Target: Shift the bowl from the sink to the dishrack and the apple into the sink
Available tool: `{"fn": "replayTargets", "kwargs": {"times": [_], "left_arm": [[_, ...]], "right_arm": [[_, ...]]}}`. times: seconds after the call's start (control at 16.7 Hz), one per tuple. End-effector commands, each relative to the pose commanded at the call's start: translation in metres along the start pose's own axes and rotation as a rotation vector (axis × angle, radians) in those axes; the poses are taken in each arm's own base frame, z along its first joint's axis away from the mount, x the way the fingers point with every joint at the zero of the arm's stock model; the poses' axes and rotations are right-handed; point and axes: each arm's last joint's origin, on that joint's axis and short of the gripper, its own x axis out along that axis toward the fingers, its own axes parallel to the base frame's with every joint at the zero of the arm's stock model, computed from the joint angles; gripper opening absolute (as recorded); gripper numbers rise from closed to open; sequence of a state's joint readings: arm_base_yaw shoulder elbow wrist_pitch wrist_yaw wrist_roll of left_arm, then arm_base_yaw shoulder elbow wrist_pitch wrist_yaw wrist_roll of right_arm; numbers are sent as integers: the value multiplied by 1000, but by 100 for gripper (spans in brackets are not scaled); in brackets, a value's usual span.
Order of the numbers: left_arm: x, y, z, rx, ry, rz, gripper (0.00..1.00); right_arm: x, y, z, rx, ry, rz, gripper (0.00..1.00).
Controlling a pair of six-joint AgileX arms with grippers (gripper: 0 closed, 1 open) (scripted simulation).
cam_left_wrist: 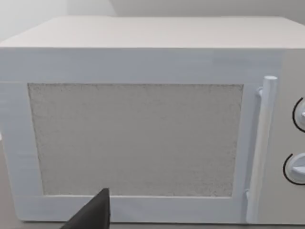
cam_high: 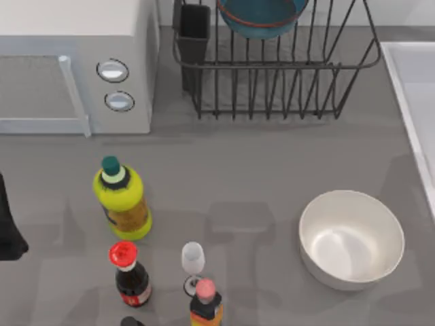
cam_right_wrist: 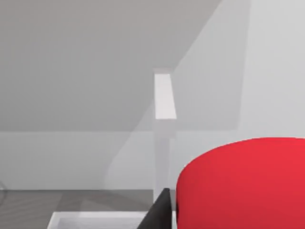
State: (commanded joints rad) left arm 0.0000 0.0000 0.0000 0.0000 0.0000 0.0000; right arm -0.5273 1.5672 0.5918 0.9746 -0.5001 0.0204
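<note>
The teal-blue bowl with its reddish rim line sits in the black wire dishrack at the back of the table. The white sink runs along the right edge. In the right wrist view the red apple looms very close, pressed against a dark finger of my right gripper, which is shut on it. It hangs above the sink's pale rim. My left arm is parked at the left edge, facing the microwave, with one dark fingertip in its wrist view.
A white microwave stands at the back left. A white bowl sits front right. A yellow bottle, a red-capped dark bottle, a small glass and another bottle crowd the front left.
</note>
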Motion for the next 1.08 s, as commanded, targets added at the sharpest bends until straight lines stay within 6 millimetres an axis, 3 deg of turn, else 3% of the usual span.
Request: {"fn": "replayTargets", "kwargs": {"times": [0.3, 0.66, 0.84, 1.08], "left_arm": [[0, 0, 0, 0, 0, 0, 100], [0, 0, 0, 0, 0, 0, 100], [0, 0, 0, 0, 0, 0, 100], [0, 0, 0, 0, 0, 0, 100]], "right_arm": [[10, -7, -59, -4, -3, 3, 0], [0, 0, -122, -13, -19, 3, 0], [-5, 3, -135, -7, -9, 1, 0], [-5, 3, -135, -7, -9, 1, 0]]}}
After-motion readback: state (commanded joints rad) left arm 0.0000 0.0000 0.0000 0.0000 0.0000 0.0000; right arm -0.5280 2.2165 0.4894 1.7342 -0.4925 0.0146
